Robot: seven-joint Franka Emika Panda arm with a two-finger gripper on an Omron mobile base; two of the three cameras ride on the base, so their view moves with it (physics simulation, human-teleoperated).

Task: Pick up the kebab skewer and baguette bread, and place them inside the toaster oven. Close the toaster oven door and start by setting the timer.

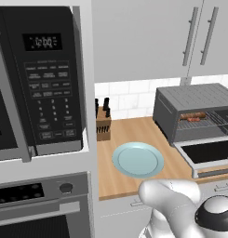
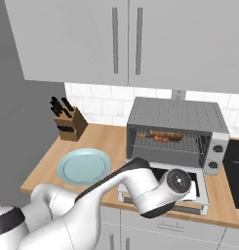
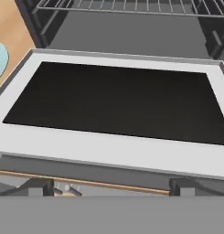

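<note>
Gripper [image 3: 111,187] is hanging wide open and empty at the lowered door's [image 3: 109,151] front edge. Skewer [image 2: 162,135] is sitting on the rack. Fingers could slide off the flat frame while lifting it, dropping the door.

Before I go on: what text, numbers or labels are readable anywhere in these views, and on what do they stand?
Microwave clock display: lit digits, roughly "12:00", too blurred to be sure.
Microwave keypad: rows of button labels, too small to read.
Built-in oven panel: faint marks, unreadable.
Toaster oven knobs: no readable markings.
Plate, knife block, cabinets: no text.
</note>
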